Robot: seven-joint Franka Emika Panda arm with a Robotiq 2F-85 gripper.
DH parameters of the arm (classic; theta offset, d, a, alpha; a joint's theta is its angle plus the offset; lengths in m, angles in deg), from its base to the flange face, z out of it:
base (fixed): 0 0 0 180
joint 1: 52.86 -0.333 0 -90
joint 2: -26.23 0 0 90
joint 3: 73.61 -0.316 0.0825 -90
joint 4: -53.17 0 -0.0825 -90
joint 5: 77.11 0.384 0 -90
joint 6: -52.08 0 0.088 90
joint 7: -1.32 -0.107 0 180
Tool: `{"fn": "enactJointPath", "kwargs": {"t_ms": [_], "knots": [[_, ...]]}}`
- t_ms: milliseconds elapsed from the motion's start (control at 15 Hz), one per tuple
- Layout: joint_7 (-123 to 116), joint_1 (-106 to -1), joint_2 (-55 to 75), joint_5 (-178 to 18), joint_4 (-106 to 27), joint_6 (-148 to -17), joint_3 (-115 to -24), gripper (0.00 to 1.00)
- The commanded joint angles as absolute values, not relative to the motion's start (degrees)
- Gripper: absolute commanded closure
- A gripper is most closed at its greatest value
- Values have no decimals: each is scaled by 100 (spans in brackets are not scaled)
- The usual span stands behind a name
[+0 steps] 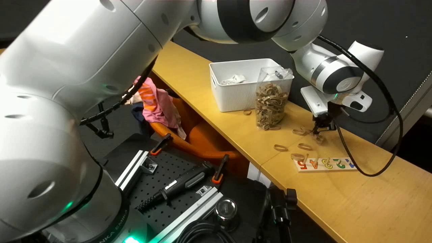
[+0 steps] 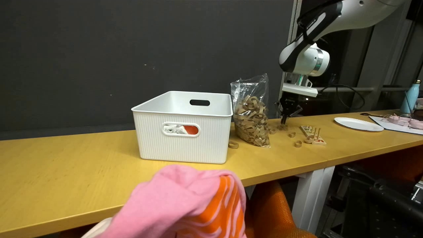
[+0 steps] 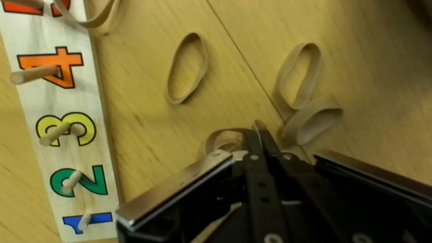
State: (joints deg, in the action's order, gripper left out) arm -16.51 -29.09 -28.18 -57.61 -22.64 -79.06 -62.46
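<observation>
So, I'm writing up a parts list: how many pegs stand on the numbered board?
5, in a row along the board: the 5's peg, 4's peg, 3's peg, 2's peg and 1's peg. None appears hidden.

Wrist view close, downward; exteriors farther; table (image 1: 378,202) shared.

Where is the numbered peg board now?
In the wrist view, the peg board runs down the left side, left of the fingers and most of the loose tan bands.
</observation>
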Motion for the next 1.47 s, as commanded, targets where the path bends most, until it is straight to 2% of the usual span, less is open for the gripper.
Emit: {"fn": "enactJointPath", "kwargs": {"t_ms": [0, 800, 867, 1400], "knots": [[-1901, -2935, -2921, -5821, -1760, -7525, -6278, 99], [-2281, -3113, -3556, -5856, -798, -6922, -6339, 99], [-2311, -3127, -3570, -5862, -792, -6904, -6331, 77], [-2705, -3204, -3610, -5932, -761, -6743, -6199, 21]]}}
